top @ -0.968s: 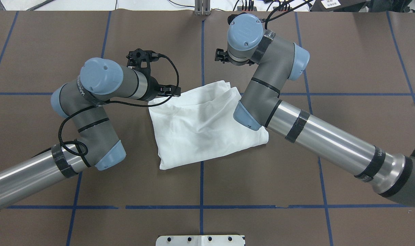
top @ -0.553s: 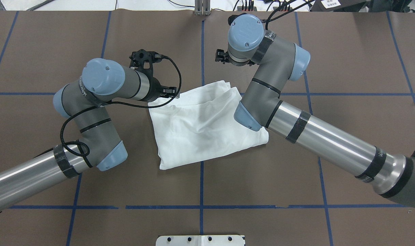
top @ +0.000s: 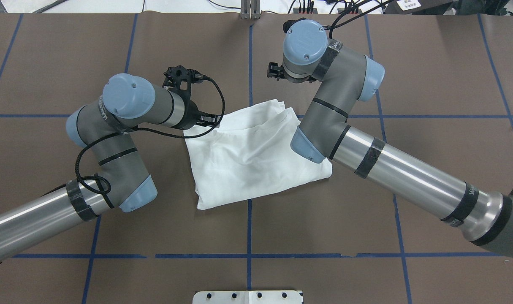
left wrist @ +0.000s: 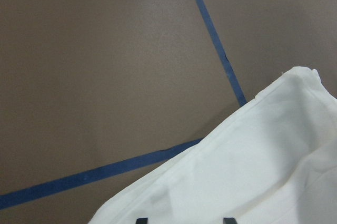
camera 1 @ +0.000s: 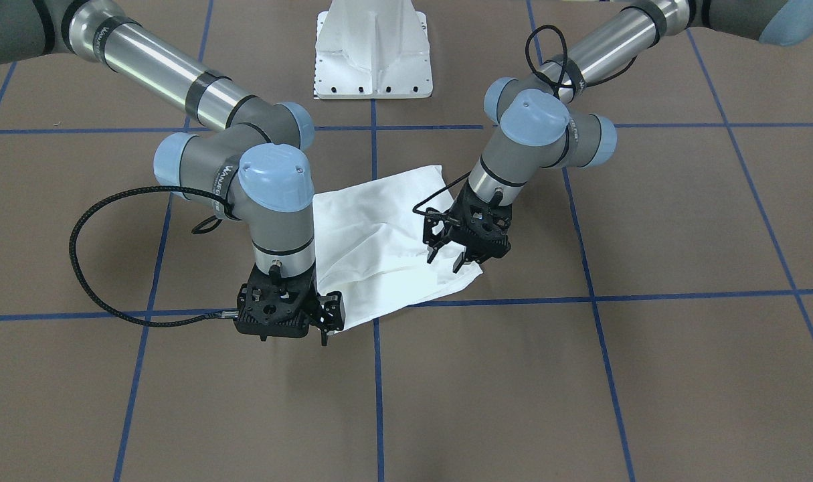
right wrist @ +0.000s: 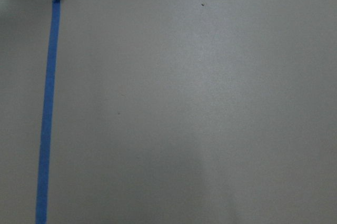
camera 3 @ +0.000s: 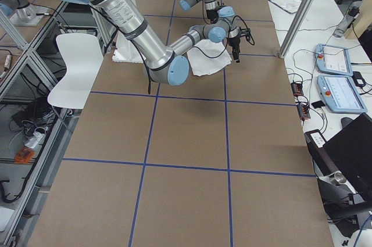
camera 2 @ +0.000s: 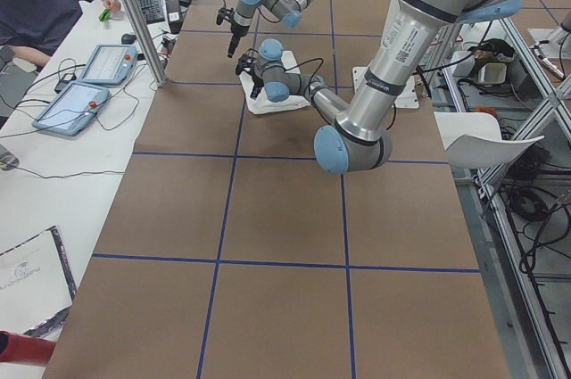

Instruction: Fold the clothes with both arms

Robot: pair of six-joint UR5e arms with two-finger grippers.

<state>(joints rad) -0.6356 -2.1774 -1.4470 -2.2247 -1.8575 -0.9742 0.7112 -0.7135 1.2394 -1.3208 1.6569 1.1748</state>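
T-shirt [top: 248,164] — white, folded into a compact packet — is found at the middle of the table [top: 366,236], lying across the centre blue tape line [top: 248,236]. Its long axis is judged to run left to right, with the right end skewed slightly to the far side.

Near side: bare mat is noted between the packet's near edge and the white pedestal base [top: 248,296]. The near-right corner is overhung by the right arm [top: 408,177], and contact there cannot be told.

Far-left corner: the left gripper [camera 1: 445,261] is placed directly over this corner, pointing down, jaws parted and nothing held. In the left wrist view two dark fingertips [left wrist: 141,221] are seen set apart, with cloth beneath them and bare mat beyond the hem. Whether the cloth is touched cannot be confirmed.

Far side: the right gripper [camera 1: 328,320] is held raised close by the far-right corner, just off the cloth — only mat and tape are shown in its wrist view. Its jaws are fully open.

Judgement: the left gripper is the nearer to a hold, since its corner lies straight below. The right gripper would first have to be lowered and brought slightly nearward onto its corner. Ample room is available for a fold toward the near edge, provided the right arm is kept off the cloth.
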